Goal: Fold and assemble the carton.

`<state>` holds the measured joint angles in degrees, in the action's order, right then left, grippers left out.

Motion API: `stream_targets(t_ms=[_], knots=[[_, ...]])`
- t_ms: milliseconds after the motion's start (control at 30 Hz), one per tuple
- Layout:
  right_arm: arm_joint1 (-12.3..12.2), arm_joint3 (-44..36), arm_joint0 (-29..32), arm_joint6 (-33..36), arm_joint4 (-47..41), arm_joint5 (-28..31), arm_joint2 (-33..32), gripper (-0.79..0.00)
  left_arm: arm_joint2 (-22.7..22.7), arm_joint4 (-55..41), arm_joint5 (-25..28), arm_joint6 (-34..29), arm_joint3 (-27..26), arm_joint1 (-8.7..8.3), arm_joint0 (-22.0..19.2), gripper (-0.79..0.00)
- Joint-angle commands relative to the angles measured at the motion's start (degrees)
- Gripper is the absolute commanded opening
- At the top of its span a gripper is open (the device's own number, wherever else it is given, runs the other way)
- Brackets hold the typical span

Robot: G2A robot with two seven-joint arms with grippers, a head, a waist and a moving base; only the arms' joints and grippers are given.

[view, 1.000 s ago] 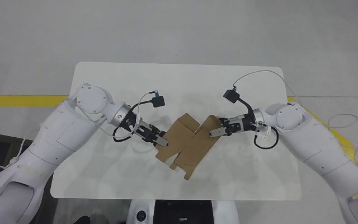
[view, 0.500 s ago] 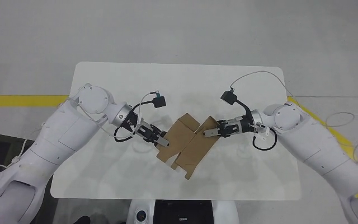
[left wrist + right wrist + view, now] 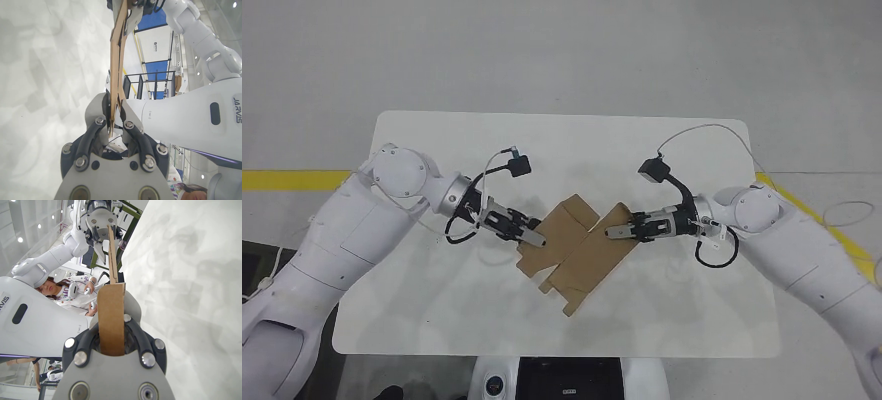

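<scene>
Table | flat carton held over it by the right arm, not yet opened | left gripper jaws slightly open, loose around one edge; right gripper jaws clamping the opposite flap | to open it well, both should likely press inward evenly, untwisted; a slack pinch risks a slip

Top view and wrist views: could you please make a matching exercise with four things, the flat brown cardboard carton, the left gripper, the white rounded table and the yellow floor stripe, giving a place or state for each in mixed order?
Things
1. flat brown cardboard carton
2. left gripper
3. white rounded table
4. yellow floor stripe

Places or states
A. runs along the grey floor
B. partly open around a thin cardboard edge
C. held at one end
D. lies under the carton

Pairs: 1-C, 2-B, 3-D, 4-A
</scene>
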<state>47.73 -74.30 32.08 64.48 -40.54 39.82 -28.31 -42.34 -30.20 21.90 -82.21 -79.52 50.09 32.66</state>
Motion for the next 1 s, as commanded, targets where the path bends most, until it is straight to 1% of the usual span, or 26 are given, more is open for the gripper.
stream_targets(t_ms=[0,133,233,333,433,567,667,833,967], knots=[[0.0,1.8,0.0,0.8,-2.4,-0.8,-0.5,-0.785,-1.8,-1.1,0.5,2.7,0.8,-0.21,0.5,0.0],[0.4,5.0,1.1,1.1,-9.2,-1.1,-2.4,-0.785,-5.0,-2.0,-1.2,9.2,0.4,-0.81,2.5,0.0],[0.6,5.9,1.7,1.2,-11.0,-1.2,-3.7,-0.785,-7.0,-2.1,-4.0,14.1,-0.8,-1.26,4.6,0.0],[0.8,5.8,2.3,-0.6,-10.8,-1.6,-5.1,-0.785,-8.2,-2.3,-7.5,18.6,-1.6,-1.45,6.6,0.0],[0.9,4.4,3.3,-5.3,-9.0,-3.2,-6.3,-0.785,-8.8,-3.1,-9.5,22.1,-2.8,-1.32,8.0,0.0],[1.1,1.3,6.1,-12.9,-6.4,-5.4,-7.3,-0.785,-8.6,-2.2,-11.2,23.3,-4.5,-1.0,8.8,0.0],[1.3,-0.8,7.7,-16.9,-3.9,-6.8,-7.8,-0.785,-8.7,-2.3,-11.7,24.0,-4.8,-0.69,9.1,0.0],[1.5,-2.1,9.8,-21.0,-0.4,-8.2,-9.3,-0.785,-9.3,-2.4,-12.1,24.5,-4.8,-0.39,9.7,0.0],[1.5,-2.5,11.1,-22.1,2.1,-9.4,-10.7,-0.785,-10.5,-3.2,-12.3,24.1,-4.5,-0.37,10.4,0.0]])
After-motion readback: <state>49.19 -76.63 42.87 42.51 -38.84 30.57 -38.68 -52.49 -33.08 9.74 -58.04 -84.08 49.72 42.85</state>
